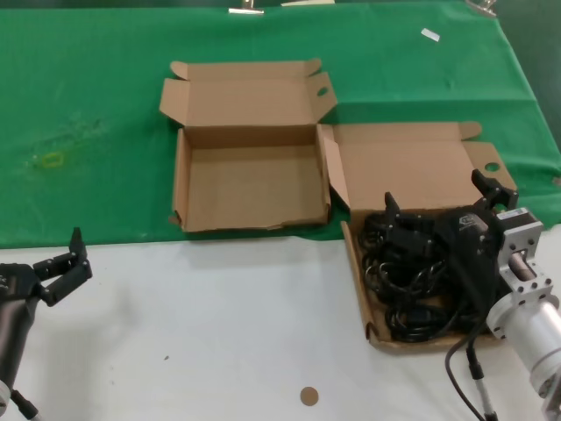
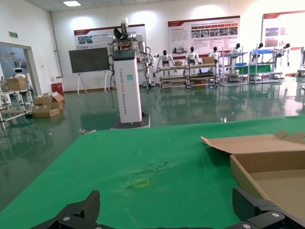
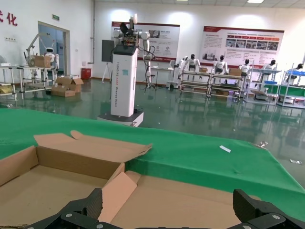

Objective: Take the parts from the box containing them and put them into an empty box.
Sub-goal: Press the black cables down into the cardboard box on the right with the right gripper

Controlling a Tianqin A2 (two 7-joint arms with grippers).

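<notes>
Several black power cords [image 1: 405, 285] lie tangled in the tray of the right brown box [image 1: 354, 274], whose lid [image 1: 412, 167] lies open behind it. My right gripper [image 1: 441, 197] is open and hangs just over the cords at the tray's back, holding nothing. In the right wrist view its open gripper [image 3: 171, 212] faces that lid [image 3: 190, 205]. The empty brown box [image 1: 250, 184] stands open to the left, on the green cloth; it also shows in the right wrist view [image 3: 47, 176] and the left wrist view [image 2: 276, 167]. My left gripper [image 1: 66, 263] is open and idle at the near left [image 2: 169, 210].
A green cloth [image 1: 88, 105] covers the far half of the table; the near half is white [image 1: 219, 333]. A small brown disc [image 1: 308, 396] lies on the white part. A yellow mark [image 1: 53, 160] is on the cloth. My right arm's cable [image 1: 465, 368] hangs near the box.
</notes>
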